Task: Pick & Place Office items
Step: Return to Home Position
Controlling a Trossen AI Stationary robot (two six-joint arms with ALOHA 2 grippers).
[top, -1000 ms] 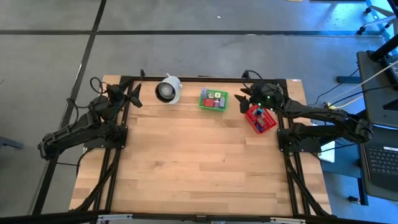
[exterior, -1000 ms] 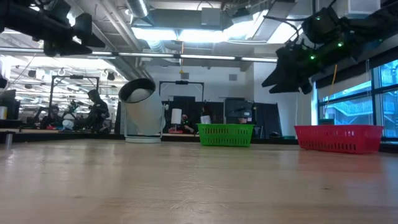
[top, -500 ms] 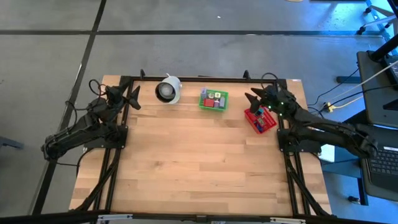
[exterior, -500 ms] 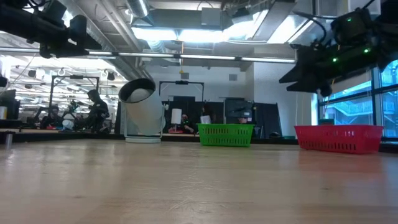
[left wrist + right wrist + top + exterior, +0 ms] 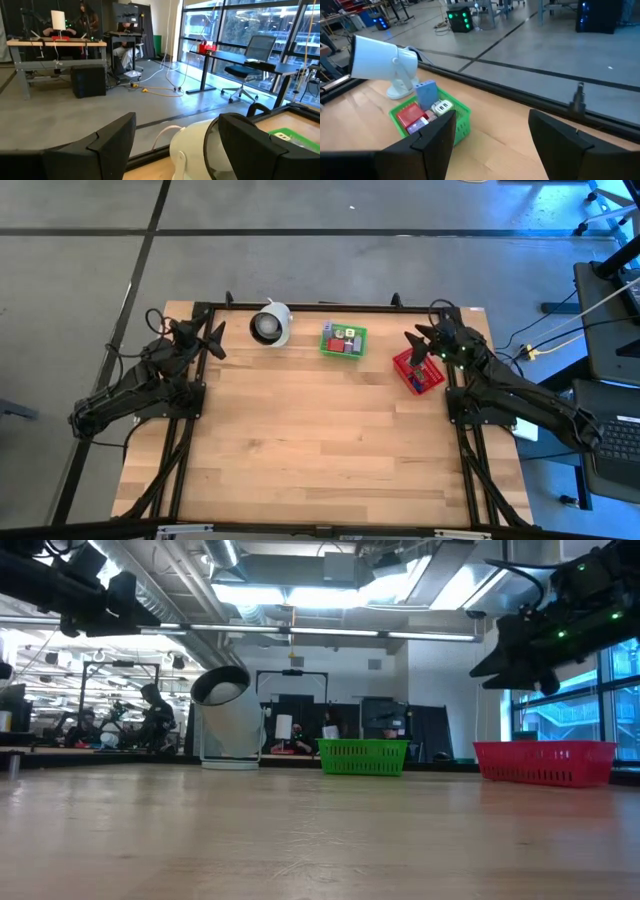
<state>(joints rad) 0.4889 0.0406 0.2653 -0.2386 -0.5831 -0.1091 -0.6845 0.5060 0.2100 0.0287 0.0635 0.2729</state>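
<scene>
- The right gripper (image 5: 412, 348) is drawing back toward the right edge of the table (image 5: 320, 450). A second ago it was hanging nearer the green basket (image 5: 322, 340); now it is hovering over the far corner of the red basket (image 5: 400, 368).
- In the low view the right gripper (image 5: 505, 658) is sitting farther right and a little higher than before, above the red basket (image 5: 545, 762).
- The right wrist view is showing its fingers (image 5: 435, 135) spread wide apart, gripping nothing.
- The left gripper (image 5: 216, 339) is waiting at the far left corner of the table, almost where it was a second ago. Its fingers (image 5: 110, 140) are also standing wide apart and holding nothing.
- The baskets and the white lamp (image 5: 270, 325) are resting where they were before.
- The office items (image 5: 343, 340) are lying inside the two baskets at the far side of the table.
- The green basket (image 5: 462, 112) is holding a red block (image 5: 410, 115), an upright lavender block (image 5: 426, 93) and a white piece (image 5: 441, 106). From above, a green piece is also showing.
- The red basket is holding red and blue pieces (image 5: 425, 375), partly hidden by the arm above them; how many I cannot tell.
- The white lamp is standing just beside the green basket, on its left.
</scene>
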